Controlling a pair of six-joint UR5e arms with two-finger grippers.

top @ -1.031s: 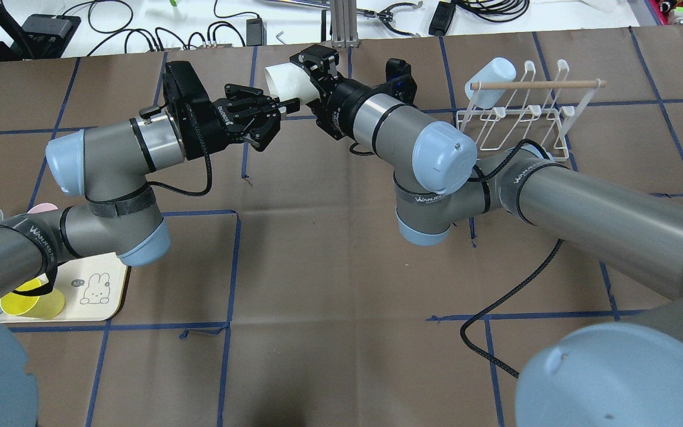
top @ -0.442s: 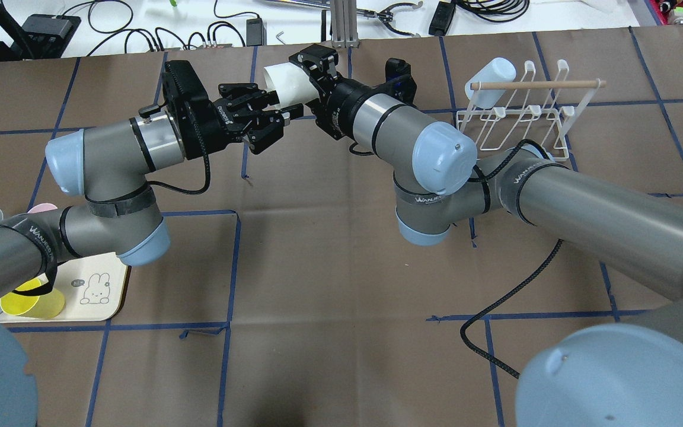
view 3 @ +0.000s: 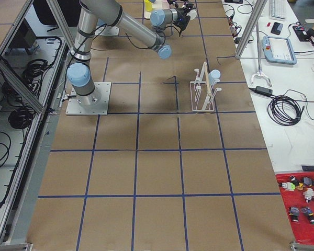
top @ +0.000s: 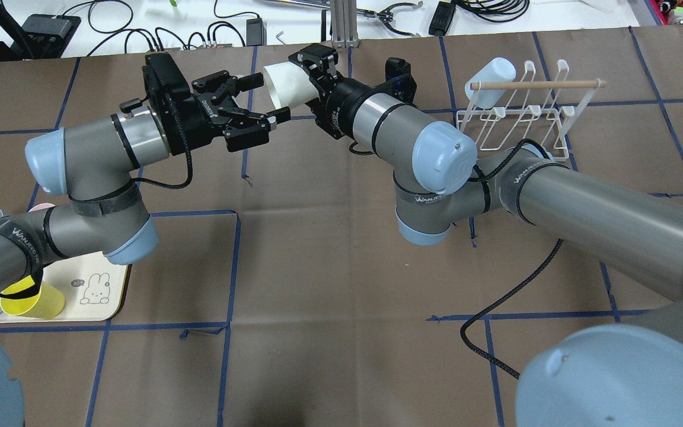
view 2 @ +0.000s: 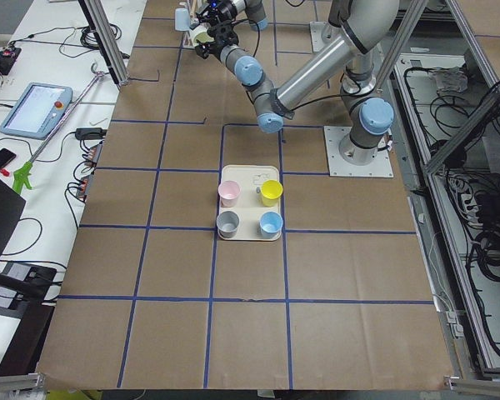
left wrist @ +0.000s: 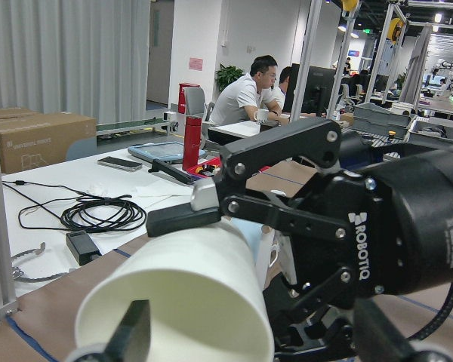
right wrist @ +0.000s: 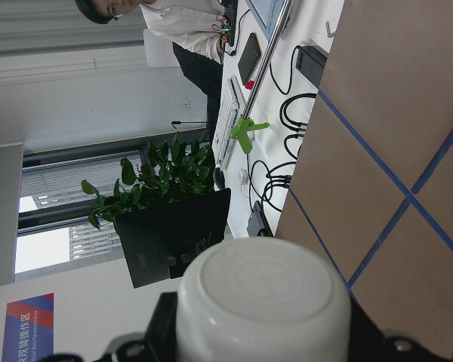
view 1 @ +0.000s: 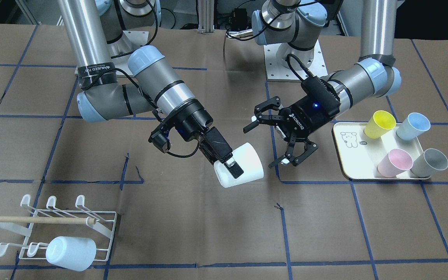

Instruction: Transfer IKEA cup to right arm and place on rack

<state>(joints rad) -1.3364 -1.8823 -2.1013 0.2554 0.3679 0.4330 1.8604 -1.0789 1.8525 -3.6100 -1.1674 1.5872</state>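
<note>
1. I read the right fingers as clamped on the white cup, held off the desk.
2. My left fingers are spread wide, near the cup, not touching.
3. The rack stands well apart.

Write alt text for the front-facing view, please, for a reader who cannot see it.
The right gripper holds a white cup above the table, and the open left gripper hangs beside it. A rack carries one pale cup; a tray holds four.

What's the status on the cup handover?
Right gripper shut on white cup. Left gripper open, not touching it. Rack holds one pale-blue cup; other pegs free.
</note>
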